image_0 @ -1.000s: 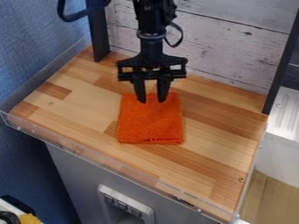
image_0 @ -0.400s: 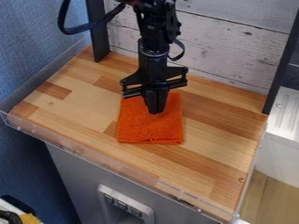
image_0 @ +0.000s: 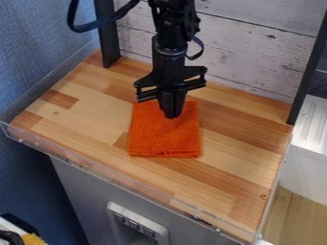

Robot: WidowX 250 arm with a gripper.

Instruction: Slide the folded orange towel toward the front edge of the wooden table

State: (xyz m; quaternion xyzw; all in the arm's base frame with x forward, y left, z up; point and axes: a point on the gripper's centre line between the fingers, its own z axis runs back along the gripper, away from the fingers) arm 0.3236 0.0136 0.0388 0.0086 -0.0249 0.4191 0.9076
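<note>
The gripper (image_0: 172, 116) hangs pointing down over the back half of an orange cloth (image_0: 165, 139), its two fingers together. The folded cloth lies flat as a rough square on the middle of the wooden surface, with a folded edge along its front. No part of it is visibly lifted or bunched at the fingertips. Whether the tips touch the cloth cannot be told. The gripper covers part of the cloth's back edge.
The wooden surface (image_0: 236, 158) has a clear plastic rim (image_0: 127, 179) at the front. Black posts stand at back left (image_0: 107, 38) and right (image_0: 308, 72), beside a whitewashed plank wall (image_0: 256, 43). A white unit (image_0: 305, 167) stands on the right.
The gripper has turned, and its fingers have closed from a wide gap. It first shifted forward and down over the cloth, then slightly back up. The cloth looks unmoved.
</note>
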